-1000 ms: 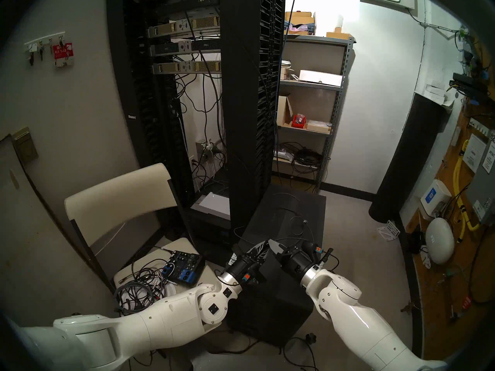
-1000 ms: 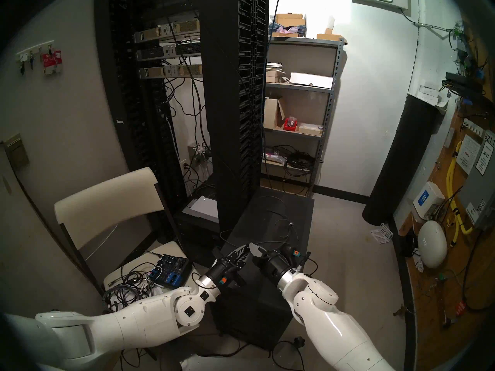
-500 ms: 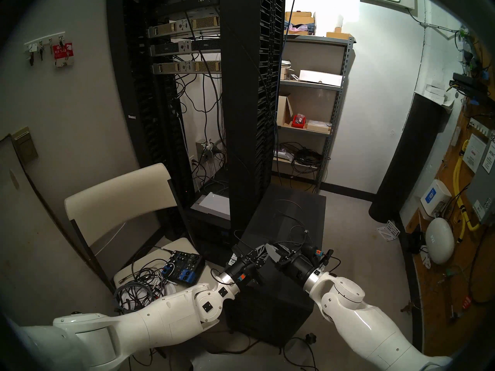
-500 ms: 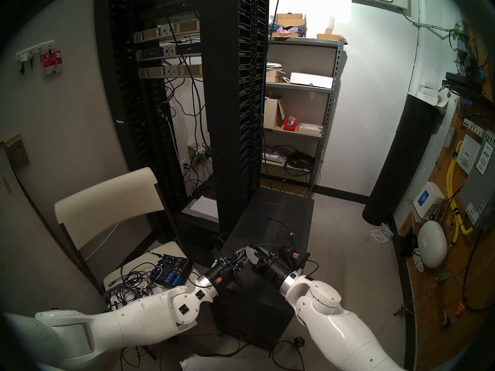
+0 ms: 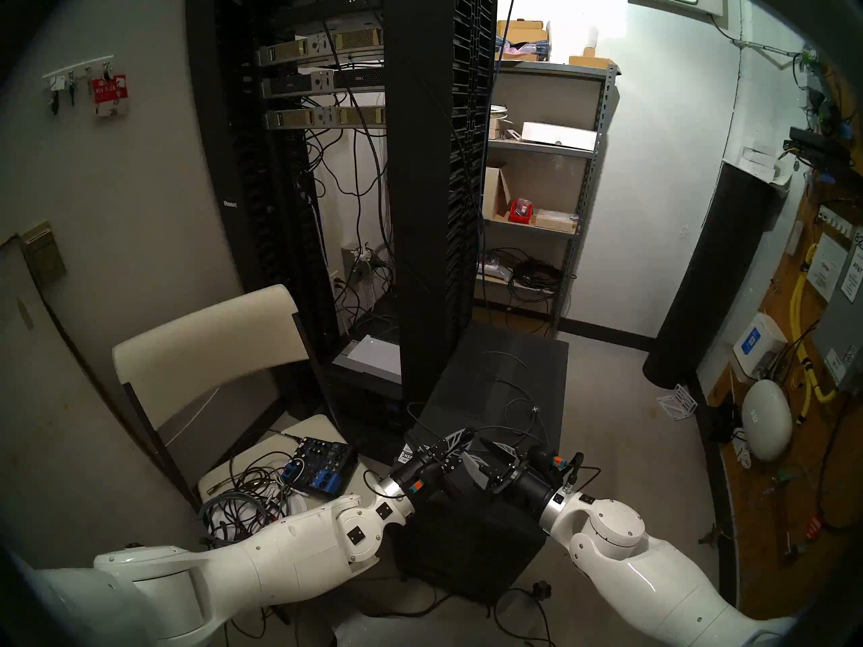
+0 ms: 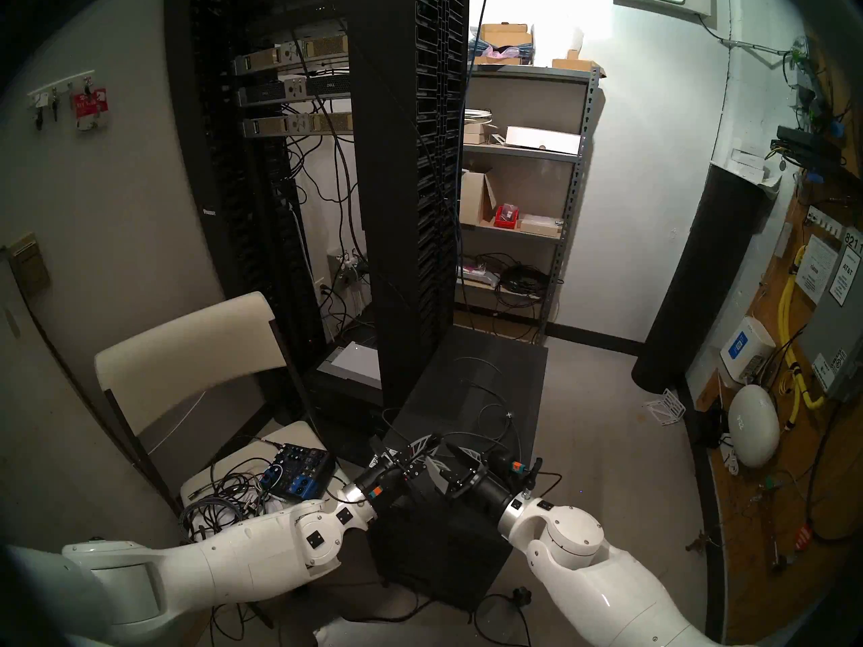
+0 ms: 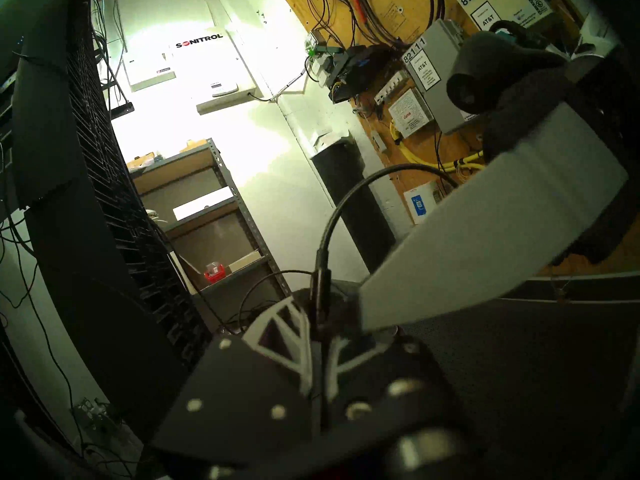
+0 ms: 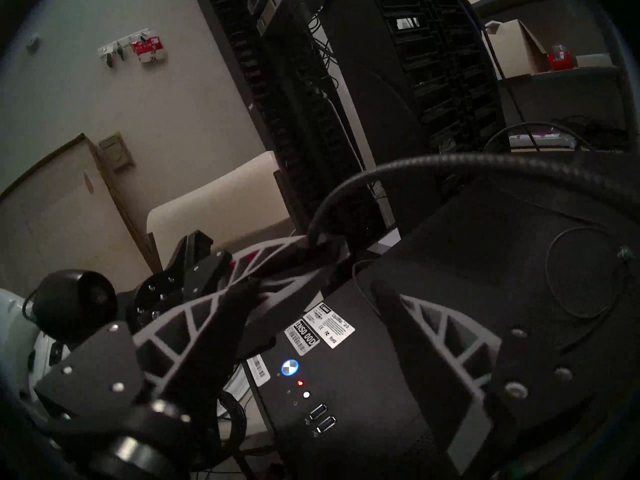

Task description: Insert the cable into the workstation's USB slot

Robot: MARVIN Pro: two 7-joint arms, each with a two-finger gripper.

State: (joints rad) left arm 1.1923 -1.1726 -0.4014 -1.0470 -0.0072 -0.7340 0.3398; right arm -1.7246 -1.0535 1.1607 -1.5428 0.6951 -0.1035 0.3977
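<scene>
I observe my left gripper (image 7: 320, 325) clamped on the cable (image 7: 349, 205) plug above the workstation (image 5: 537, 380), my right gripper (image 8: 311, 288) standing open alongside.

Server closet: tall black rack (image 5: 420, 165) of cabled units, metal shelving (image 5: 541, 188), wall-mounted telecom boxes (image 5: 840, 324) noted.

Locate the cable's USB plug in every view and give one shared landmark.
Head left: plug hidden in left gripper.
Head right: likewise at the gripper.
Left wrist: plug lower centre.
Right wrist: plug centre.
Landmark: red bin.
</scene>
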